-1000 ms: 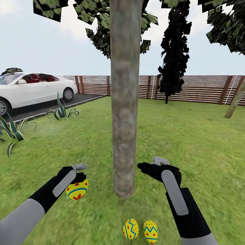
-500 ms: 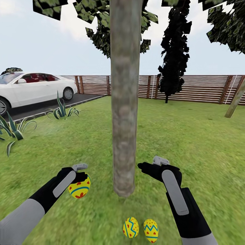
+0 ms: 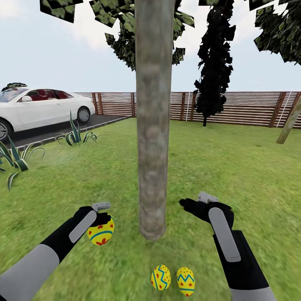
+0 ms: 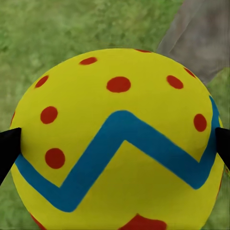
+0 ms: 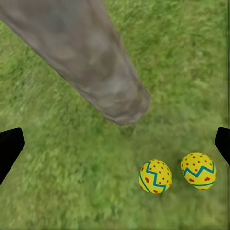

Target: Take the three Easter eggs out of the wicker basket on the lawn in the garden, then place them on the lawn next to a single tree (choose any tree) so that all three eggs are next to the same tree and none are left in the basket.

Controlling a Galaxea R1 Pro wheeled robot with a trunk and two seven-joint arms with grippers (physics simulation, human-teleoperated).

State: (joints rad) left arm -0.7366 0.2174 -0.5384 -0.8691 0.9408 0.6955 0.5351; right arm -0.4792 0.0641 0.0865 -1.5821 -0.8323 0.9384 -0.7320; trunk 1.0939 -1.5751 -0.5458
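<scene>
Between the fingers of the left pincer (image 3: 101,220) sits one Easter egg (image 3: 101,233), clamped and held above the lawn (image 3: 234,167) just left of the tree (image 3: 154,125); in the left wrist view this egg (image 4: 117,139) hides nearly all else, with black fingertips (image 4: 8,151) at its sides. Right of the trunk, the right pincer (image 3: 193,205) hangs spread apart, holding nothing. Two more eggs (image 3: 161,277) (image 3: 185,281) lie on the grass near the trunk's foot. Overhead, the crown is cut off.
</scene>
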